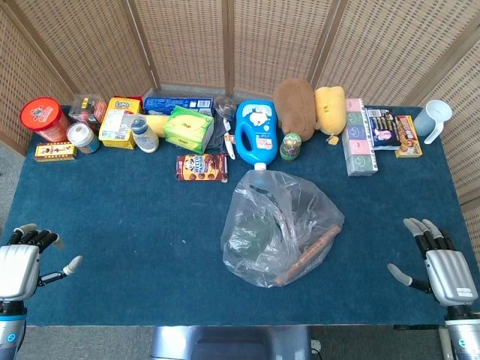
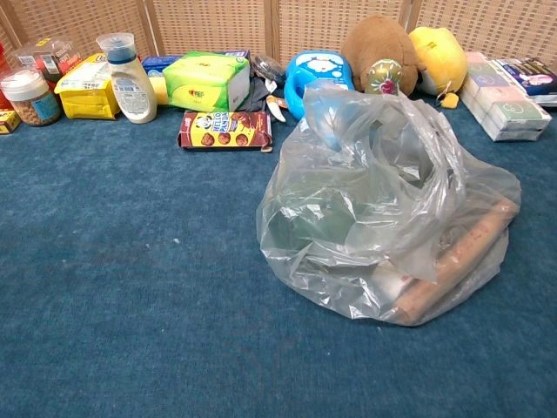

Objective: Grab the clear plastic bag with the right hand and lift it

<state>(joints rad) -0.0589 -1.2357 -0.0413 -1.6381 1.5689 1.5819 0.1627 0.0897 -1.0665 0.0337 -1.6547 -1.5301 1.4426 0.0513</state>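
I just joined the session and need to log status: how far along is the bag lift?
Nothing looks done yet. The crumpled clear plastic bag, with a wooden stick and greenish items inside, sits on the blue cloth table. Nothing is in hand: the right hand hovers open above the table's near edge, apart from the bag, and the left hand is idle too. Reaching, grasping and lifting all remain.

Glossy crinkled clear plastic bag (image 1: 279, 225), matt blue carpet-like table cloth (image 1: 120, 225)

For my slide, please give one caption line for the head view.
Both hands, left hand and right hand, open, with clear plastic bag untouched on the blue table.
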